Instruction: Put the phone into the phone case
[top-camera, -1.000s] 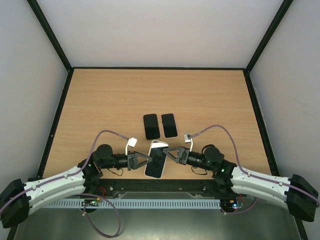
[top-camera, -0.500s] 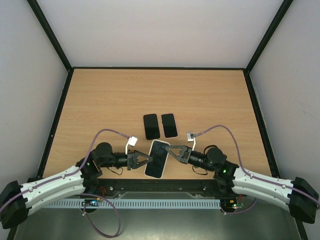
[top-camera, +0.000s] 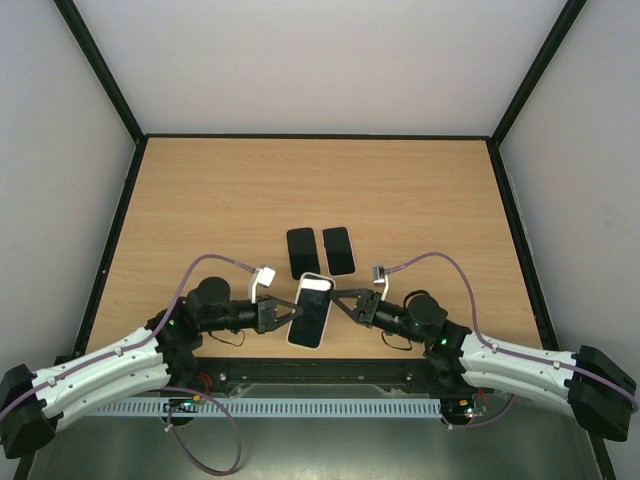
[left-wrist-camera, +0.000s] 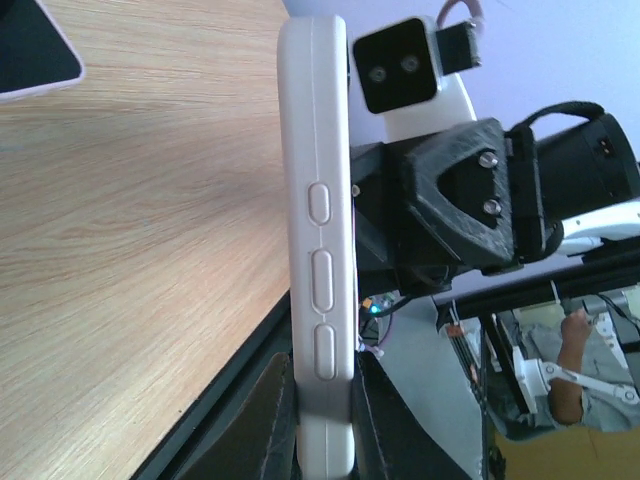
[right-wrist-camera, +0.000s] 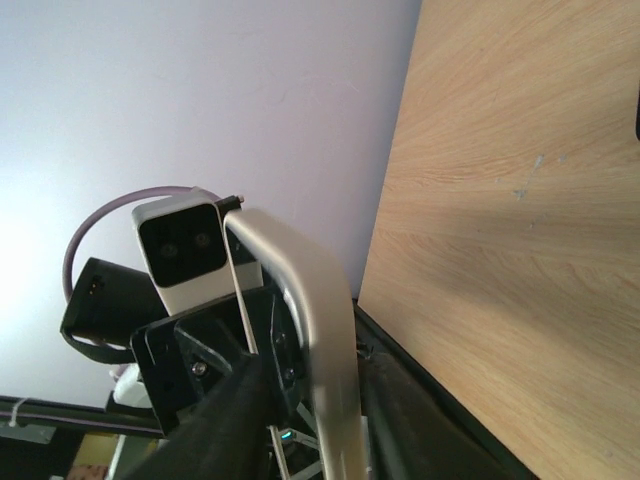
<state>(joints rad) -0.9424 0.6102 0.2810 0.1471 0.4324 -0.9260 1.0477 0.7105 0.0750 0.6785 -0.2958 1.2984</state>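
Robotics lab cell, wood-top table (top-camera: 400, 190) boxed by 3 white panels (top-camera: 320, 60), black frame (top-camera: 100, 70), slotted cable duct (top-camera: 300, 408)

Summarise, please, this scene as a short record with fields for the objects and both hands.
surface: light wooden table
held item: white rectangular plastic phone case around a dark-screened phone, between the two hands by the table's near edge
left hand: shut on the case's left long edge
right hand: fingers straddle the right long edge; grip unclear
phone fully seated: cannot tell
other items: left black rectangular slab and right black rectangular slab, flat, side by side, just beyond the case
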